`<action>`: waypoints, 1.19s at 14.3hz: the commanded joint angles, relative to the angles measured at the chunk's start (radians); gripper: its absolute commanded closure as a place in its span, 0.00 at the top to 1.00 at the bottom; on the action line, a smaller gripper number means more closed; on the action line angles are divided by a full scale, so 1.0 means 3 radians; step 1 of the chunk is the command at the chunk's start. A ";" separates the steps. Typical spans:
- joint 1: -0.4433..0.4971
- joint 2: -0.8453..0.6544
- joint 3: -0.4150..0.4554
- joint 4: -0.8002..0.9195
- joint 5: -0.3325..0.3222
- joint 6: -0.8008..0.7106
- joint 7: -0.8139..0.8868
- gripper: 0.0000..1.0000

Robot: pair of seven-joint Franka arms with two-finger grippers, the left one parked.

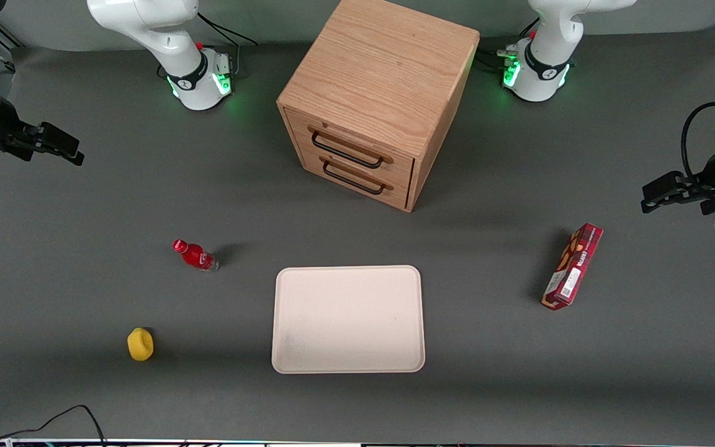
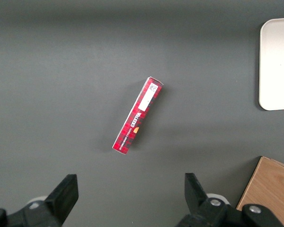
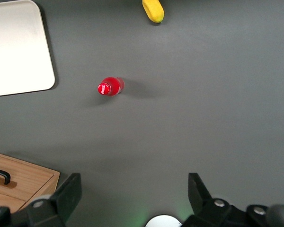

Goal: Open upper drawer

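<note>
- Fingers [image 3: 68,191] of the right arm's gripper [image 3: 132,194] are seen spread wide apart, with nothing between them; the gripper [image 1: 59,148] is held above the bench [image 1: 84,385] at the working arm's end, well apart from the cabinet [image 1: 382,81].
- Nothing is gripped, so the task is judged to be at its very start: the approach has not yet been made.
- The upper drawer [image 1: 357,138] is found in the oak cabinet, above the matching lower drawer [image 1: 364,180], and appears fully shut, its front flush with the cabinet face.
- For the next move, the gripper is judged to need carrying across to the upper black handle [image 1: 346,151], not the lower one, with the fingers set around the bar before any pull.
- A red bottle [image 1: 195,255], a yellow object [image 1: 140,344], a pale tray [image 1: 348,320] and a red box [image 1: 573,267] are left on the bench, none in the likely path.
- Only a corner of the cabinet is caught by the wrist camera, and the handle is cut off there.
</note>
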 commanded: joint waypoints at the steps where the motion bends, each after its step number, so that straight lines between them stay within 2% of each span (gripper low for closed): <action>1: 0.0017 0.0024 0.0002 0.0096 -0.0073 -0.0131 0.0083 1.00; 12: 0.0052 0.0065 0.0047 0.0290 -0.0027 -0.0279 0.0037 1.00; 15: 0.0052 0.0075 0.0343 0.0290 0.0233 -0.0387 0.0037 1.00; 17: 0.0052 0.0126 0.0660 0.0356 0.0519 -0.0362 0.0021 1.00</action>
